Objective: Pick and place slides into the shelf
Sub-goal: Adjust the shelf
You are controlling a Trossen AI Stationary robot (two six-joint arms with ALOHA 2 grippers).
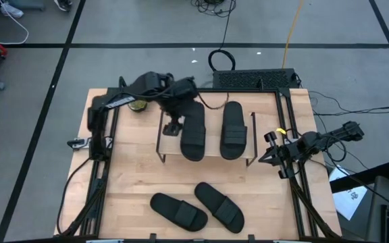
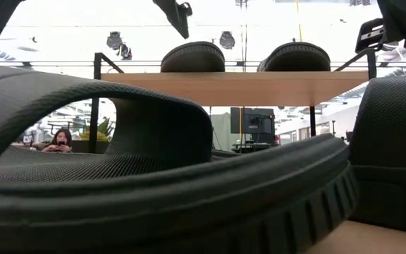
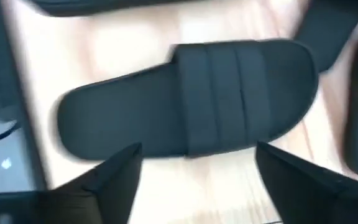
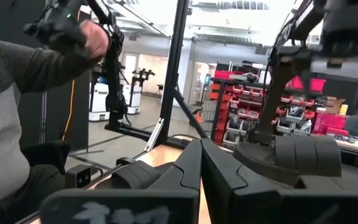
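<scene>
Two black slides lie sole-down on the shelf (image 1: 252, 138), a low rack with a wooden plank top: the left slide (image 1: 194, 135) and the right slide (image 1: 234, 129). Both show from the front in the low view as the left slide (image 2: 192, 56) and the right slide (image 2: 296, 56). Two more slides (image 1: 177, 210) (image 1: 219, 206) lie on the table near its near edge; one slide (image 2: 161, 176) fills the low view. My left gripper (image 1: 173, 125) (image 3: 197, 180) is open, hovering just above the shelf's left slide (image 3: 185, 106). My right gripper (image 1: 265, 156) (image 4: 201, 168) waits shut at the table's right edge.
The table's black frame rails (image 1: 107, 162) run along both sides. A black box (image 1: 255, 79) and cables sit at the far edge. A person's hand and sleeve (image 4: 17, 68) show in the right wrist view, beyond the table. Bare wood (image 1: 140, 175) lies between the shelf and the near slides.
</scene>
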